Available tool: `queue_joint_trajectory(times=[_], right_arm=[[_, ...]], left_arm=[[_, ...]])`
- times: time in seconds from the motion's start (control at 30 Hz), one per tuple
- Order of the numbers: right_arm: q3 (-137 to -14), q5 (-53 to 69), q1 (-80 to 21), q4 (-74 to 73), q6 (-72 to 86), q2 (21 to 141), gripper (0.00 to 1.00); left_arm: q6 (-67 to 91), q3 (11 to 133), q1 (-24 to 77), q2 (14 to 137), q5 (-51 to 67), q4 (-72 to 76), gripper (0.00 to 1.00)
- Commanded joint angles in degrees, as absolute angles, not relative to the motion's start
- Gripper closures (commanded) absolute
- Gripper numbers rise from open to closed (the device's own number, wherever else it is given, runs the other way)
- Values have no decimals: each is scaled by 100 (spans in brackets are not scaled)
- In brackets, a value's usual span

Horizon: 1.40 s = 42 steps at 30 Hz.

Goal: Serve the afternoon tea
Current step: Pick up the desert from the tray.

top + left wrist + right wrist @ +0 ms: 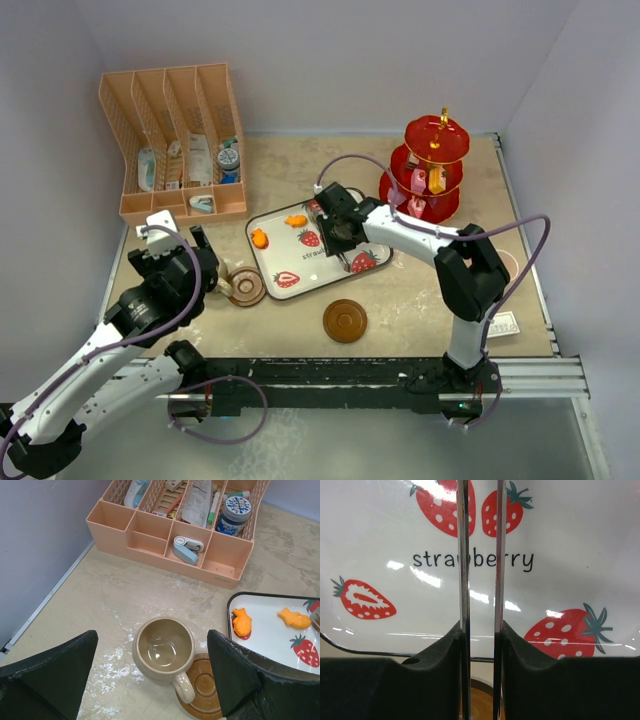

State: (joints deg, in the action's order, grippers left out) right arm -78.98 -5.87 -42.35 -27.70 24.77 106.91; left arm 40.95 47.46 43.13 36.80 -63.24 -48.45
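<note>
Where the table's [420, 290] far right corner holds the red stand [436, 140], the strawberry tray [280, 257] lies mid-table. The right gripper [480, 630] hangs over it, clamped on metal tongs [463, 555] whose two blades run straight out, parallel. The left gripper [152, 642] gapes wide above the tan mug [162, 650], which stands upright left of the tray, handle pointing trayward over a brown saucer [206, 692]. Two orange fish cakes [241, 622] lie on the tray.

The tongs [464, 555] run off the top edge, their 2 tips unseen; the saucer [204, 686] is cropped below.
</note>
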Motion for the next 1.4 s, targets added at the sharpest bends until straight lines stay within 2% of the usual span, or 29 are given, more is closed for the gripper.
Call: queue_joint_trajectory(times=[0.0,0.5,0.73,1.0,1.37], right_arm=[[-7761,-422,-4334,-2712,2294,10340,67],[-7687,-529,-4721,-3044,2381,9901,67],[-7966,-690,-4722,-3201,2538,9647,64],[-8071,-235,-4774,-2966,2878,9922,59],[-8303,-378,-4887,-2858,3246,10387,56]], left_arm=[[4034,4904,4299,3718,-6346,-4686,12],[4042,4906,4300,3683,-6346,-4691,12],[4043,4902,4300,3665,-6337,-4688,12],[4043,4899,4299,3669,-6341,-4686,12],[4052,4902,4302,3656,-6348,-4701,12]])
